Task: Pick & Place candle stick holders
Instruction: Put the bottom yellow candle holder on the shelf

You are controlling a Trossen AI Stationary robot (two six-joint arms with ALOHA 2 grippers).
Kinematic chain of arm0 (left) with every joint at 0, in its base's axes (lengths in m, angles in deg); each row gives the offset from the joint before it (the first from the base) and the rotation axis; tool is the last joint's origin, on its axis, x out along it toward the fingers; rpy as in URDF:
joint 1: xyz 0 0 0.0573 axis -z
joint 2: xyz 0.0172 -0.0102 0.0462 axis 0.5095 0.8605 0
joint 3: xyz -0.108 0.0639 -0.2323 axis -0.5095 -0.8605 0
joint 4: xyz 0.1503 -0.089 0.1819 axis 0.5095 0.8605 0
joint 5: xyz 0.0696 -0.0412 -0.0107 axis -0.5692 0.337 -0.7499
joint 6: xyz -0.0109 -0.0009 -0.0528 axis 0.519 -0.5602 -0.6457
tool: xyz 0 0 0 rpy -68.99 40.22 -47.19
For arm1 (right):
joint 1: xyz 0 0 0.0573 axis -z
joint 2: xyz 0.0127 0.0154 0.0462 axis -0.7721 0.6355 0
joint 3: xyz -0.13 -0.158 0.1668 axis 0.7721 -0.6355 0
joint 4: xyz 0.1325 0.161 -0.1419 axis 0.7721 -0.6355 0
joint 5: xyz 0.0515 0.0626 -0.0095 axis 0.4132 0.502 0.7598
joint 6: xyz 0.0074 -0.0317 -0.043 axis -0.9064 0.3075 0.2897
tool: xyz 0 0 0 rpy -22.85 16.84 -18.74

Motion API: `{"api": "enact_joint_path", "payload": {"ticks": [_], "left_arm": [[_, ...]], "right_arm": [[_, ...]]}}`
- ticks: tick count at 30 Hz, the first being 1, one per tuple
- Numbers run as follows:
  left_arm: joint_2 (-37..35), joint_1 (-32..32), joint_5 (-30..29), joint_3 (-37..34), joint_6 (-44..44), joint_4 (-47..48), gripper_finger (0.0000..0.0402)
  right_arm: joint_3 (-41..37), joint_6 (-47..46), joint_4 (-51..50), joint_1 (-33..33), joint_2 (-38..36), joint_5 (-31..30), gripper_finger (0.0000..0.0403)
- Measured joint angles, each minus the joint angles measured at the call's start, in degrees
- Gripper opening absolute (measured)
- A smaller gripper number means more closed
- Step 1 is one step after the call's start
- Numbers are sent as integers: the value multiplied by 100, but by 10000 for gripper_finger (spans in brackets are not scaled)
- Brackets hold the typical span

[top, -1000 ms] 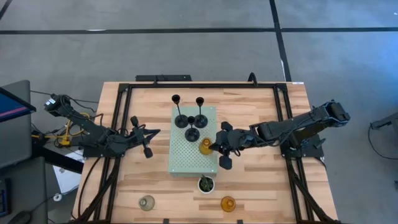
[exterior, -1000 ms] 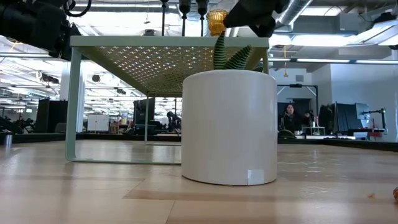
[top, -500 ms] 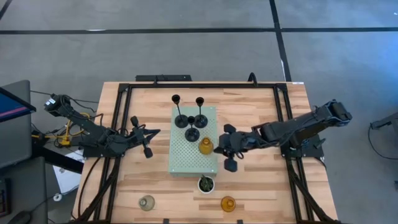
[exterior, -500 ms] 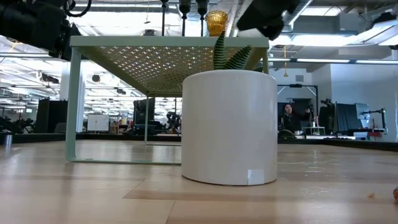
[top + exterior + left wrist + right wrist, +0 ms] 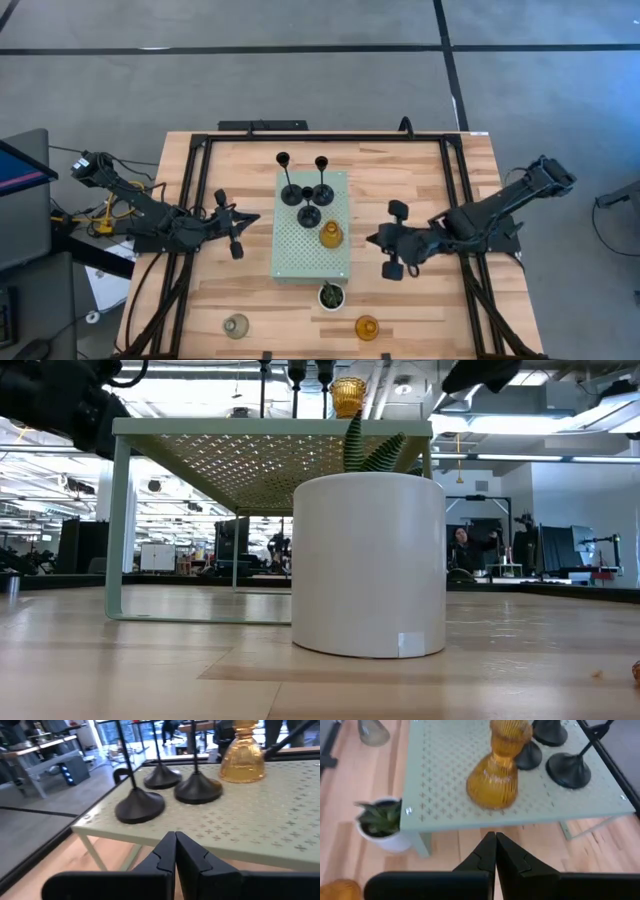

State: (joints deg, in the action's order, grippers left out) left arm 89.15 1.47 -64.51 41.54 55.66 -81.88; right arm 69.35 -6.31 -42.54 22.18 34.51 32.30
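Three black candle stick holders [image 5: 284, 190] [image 5: 322, 189] [image 5: 309, 214] and one amber glass holder [image 5: 330, 236] stand by their bases on the pale green perforated board [image 5: 300, 255]. A clear-grey holder [image 5: 236, 325] and a second amber one [image 5: 367, 327] stand on the table near its front edge. My right gripper [image 5: 373, 240] is shut and empty, right of the board and apart from the amber holder [image 5: 497, 770]. My left gripper [image 5: 254, 216] is shut and empty at the board's left edge, facing the black bases [image 5: 140, 805].
A small green plant in a white pot [image 5: 331, 295] stands just in front of the board and fills the low view [image 5: 368, 565]. The board is a raised stand on thin legs [image 5: 118, 530]. Black frame rails [image 5: 462, 200] run along the table's sides.
My right gripper has drawn back from the amber holder on the board toward the table's right edge, a little toward the near edge, staying shut. The amber holder stands where it was on the board.
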Motion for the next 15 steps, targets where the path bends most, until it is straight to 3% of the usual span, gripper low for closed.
{"api": "enact_joint_path", "payload": {"ticks": [7, 15], "left_arm": [[0, -2, 242, 0, 0, -13, 8], [2, 0, 1168, 0, -47, -69, 8]], "right_arm": [[-756, -345, 554, -352, -104, -252, 0], [-1671, -417, 1842, -434, -111, -398, 0]]}}
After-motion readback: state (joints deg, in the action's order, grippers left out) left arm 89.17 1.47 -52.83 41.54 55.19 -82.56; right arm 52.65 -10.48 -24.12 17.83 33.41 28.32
